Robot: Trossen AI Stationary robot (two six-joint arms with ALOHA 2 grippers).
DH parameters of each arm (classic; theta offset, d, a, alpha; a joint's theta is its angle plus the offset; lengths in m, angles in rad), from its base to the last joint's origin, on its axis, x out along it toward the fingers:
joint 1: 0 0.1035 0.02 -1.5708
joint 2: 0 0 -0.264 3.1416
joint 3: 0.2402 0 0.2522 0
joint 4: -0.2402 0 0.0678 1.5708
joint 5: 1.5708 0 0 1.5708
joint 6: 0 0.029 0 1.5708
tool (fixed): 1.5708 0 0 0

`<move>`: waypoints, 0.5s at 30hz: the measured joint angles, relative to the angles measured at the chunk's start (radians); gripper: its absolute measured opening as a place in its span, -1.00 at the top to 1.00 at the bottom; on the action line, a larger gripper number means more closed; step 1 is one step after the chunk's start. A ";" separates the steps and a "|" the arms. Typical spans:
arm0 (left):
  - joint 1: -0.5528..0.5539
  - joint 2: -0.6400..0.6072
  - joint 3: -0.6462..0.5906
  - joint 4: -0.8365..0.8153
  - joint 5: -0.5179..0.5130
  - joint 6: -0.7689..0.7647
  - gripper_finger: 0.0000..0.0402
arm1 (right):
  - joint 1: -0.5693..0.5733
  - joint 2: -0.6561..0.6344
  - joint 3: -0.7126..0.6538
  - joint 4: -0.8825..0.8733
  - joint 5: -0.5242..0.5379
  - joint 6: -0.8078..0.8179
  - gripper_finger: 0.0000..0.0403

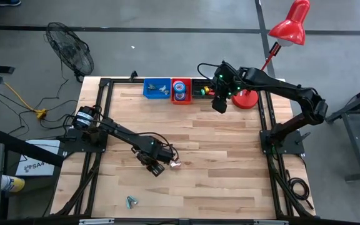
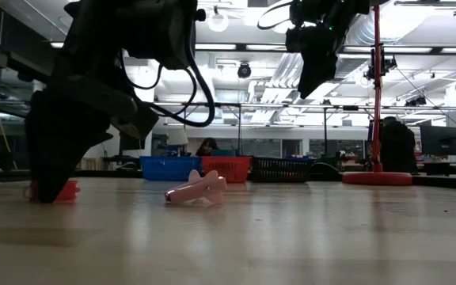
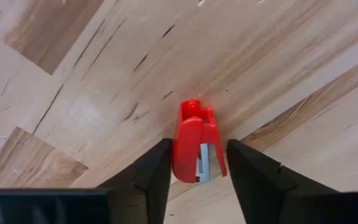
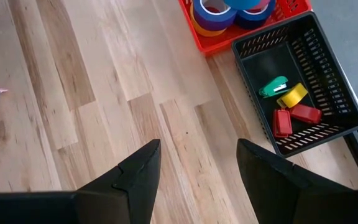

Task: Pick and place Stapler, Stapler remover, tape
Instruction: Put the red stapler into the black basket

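A: Wooden table (image 1: 217, 162), near edge first: what do I have there?

B: I see a small blue-grey staple remover (image 1: 131, 200) lying alone by the near edge. Farther in, my left gripper (image 3: 197, 163) is down at the surface, fingers narrowly spread on either side of a red stapler (image 3: 194, 149); whether they touch it I cannot tell. A pink staple remover (image 2: 198, 190) lies just beside it.

A: And the far side?

B: My right gripper (image 4: 197, 168) hangs open and empty above the table, near a black basket (image 4: 344, 93) of small staplers (image 4: 291, 106). Tape rolls (image 4: 219, 12) fill the red basket (image 1: 180, 90); a blue basket (image 1: 157, 87) stands beside that.
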 joint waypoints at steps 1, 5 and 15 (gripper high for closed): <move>0.000 0.000 0.000 0.000 0.000 0.000 0.28 | 0.000 0.000 0.000 0.000 0.000 0.000 0.00; 0.000 0.000 0.000 0.000 0.002 0.000 0.41 | 0.000 0.000 0.000 -0.008 0.000 0.000 0.00; 0.000 0.003 0.040 -0.025 -0.031 0.056 0.59 | 0.000 0.000 0.000 -0.020 -0.047 -0.041 0.00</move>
